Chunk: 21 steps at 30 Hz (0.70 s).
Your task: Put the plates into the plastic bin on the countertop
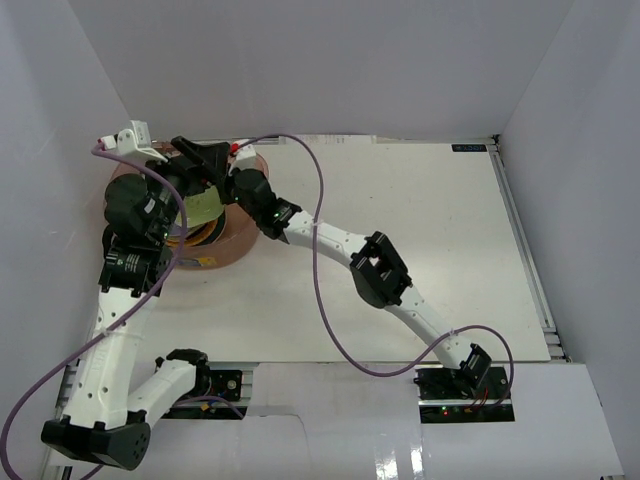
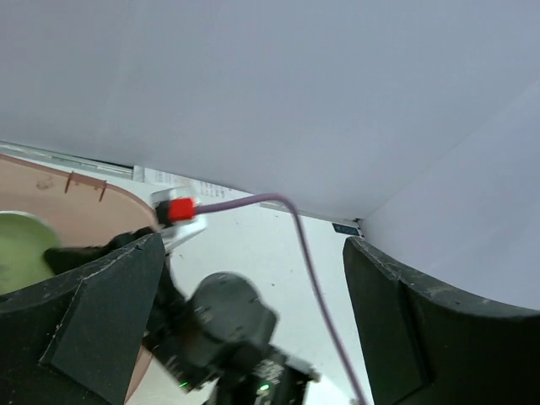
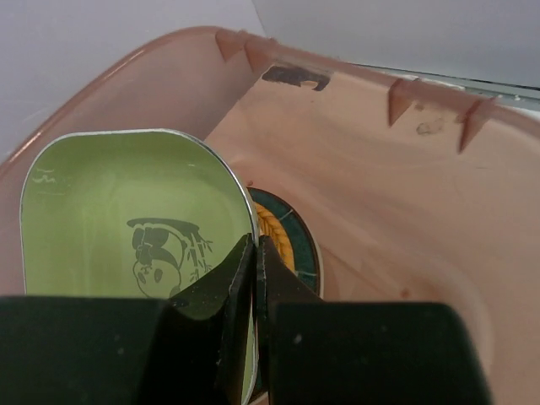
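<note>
The left arm (image 1: 110, 350) and the right arm (image 1: 400, 300) are white shells jointed with bulky black motor housings. A purple cable (image 1: 325, 260) trails along each. The left gripper (image 2: 253, 253) has thick matte-black fingers (image 2: 405, 321) with rough edges. A red plug (image 2: 180, 208) caps the right wrist's cable, and a green light (image 2: 180, 386) glows nearby.

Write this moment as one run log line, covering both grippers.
right gripper: shut on green plate | plate: held inside plastic bin, above other plates | left gripper: open, holding nothing
</note>
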{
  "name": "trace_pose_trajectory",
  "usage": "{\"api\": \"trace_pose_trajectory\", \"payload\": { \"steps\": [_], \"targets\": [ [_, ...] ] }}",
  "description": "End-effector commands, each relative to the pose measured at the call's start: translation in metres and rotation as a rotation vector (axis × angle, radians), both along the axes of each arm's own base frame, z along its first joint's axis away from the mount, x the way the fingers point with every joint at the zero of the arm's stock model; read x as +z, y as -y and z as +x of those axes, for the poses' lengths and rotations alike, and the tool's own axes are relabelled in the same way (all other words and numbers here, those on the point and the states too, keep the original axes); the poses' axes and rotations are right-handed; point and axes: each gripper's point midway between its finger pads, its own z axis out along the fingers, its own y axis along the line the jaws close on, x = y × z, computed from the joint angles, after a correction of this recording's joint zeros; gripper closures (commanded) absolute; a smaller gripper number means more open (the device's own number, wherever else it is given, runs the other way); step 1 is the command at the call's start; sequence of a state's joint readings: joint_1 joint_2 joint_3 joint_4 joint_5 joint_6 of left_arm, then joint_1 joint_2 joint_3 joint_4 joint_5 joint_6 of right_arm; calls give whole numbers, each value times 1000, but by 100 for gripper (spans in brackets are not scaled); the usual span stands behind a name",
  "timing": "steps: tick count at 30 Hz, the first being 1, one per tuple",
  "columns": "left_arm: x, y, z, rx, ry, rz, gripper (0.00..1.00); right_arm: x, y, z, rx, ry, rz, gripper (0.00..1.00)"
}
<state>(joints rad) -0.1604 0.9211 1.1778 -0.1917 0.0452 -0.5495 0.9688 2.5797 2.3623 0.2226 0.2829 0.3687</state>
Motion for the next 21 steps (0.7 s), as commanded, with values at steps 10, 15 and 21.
{"api": "trace_pose_trajectory", "payload": {
  "steps": [10,15,21],
  "targets": [
    [-27,21,10,-51,-24,19,2,26,-26,-4,-113,207,204,92],
    [-32,22,10,-53,-30,10,2,22,-28,-5,-121,215,253,92],
    [-32,21,11,-46,-25,8,2,21,-33,-10,-110,217,299,91]
  ]
}}
